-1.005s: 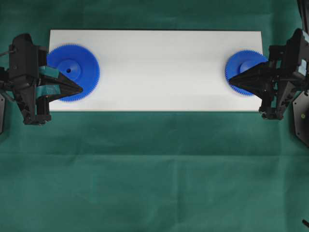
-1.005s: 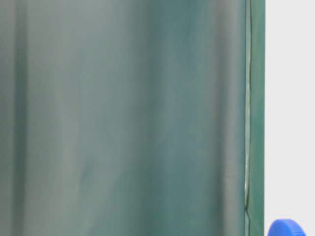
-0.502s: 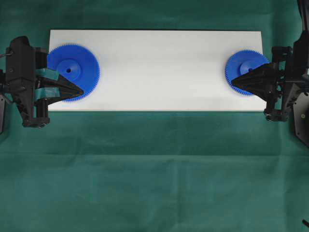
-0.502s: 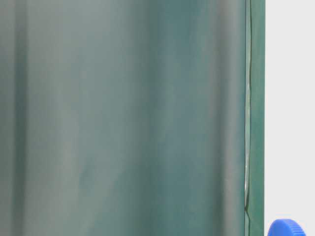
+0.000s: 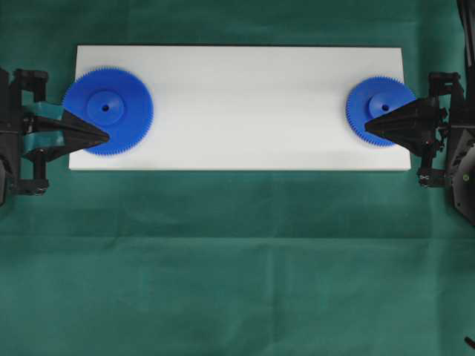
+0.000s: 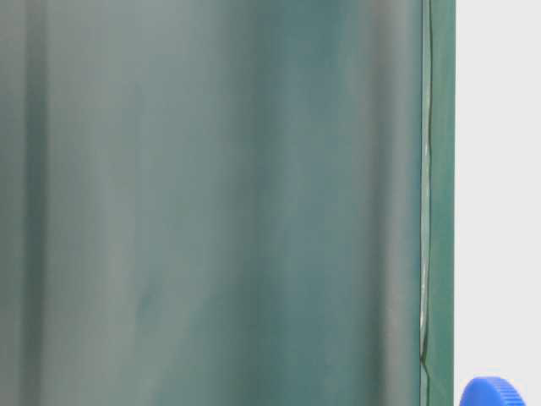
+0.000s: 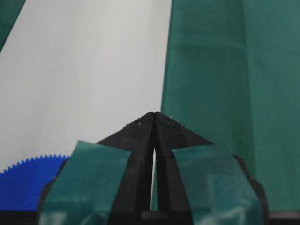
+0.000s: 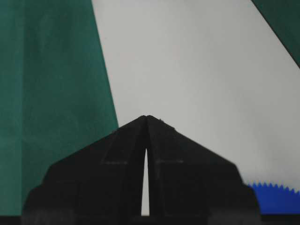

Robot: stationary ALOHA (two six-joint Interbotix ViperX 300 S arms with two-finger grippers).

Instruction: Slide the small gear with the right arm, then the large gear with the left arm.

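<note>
The large gear (image 5: 108, 111) lies flat at the left end of the white board (image 5: 237, 104). The small gear (image 5: 381, 111) lies at the board's right end. My left gripper (image 5: 108, 136), with teal-green tape, is shut and its tip points over the large gear's near rim. My right gripper (image 5: 367, 126) is shut, its tip over the small gear's near-left rim. In the left wrist view the shut left gripper (image 7: 154, 113) has the large gear's teeth (image 7: 28, 180) at its lower left. In the right wrist view the shut right gripper (image 8: 148, 116) has the small gear (image 8: 277, 197) at its lower right.
Green cloth (image 5: 237, 259) covers the table around the board. A blue gear's rim (image 6: 493, 392) shows in the table-level view against the white board (image 6: 499, 169), and I cannot tell which gear it is. A green backdrop (image 6: 211, 203) hangs behind.
Both arms have drawn back outward, the left one to the left and the right one to the right, baring more of each gear. The gears have not moved.
</note>
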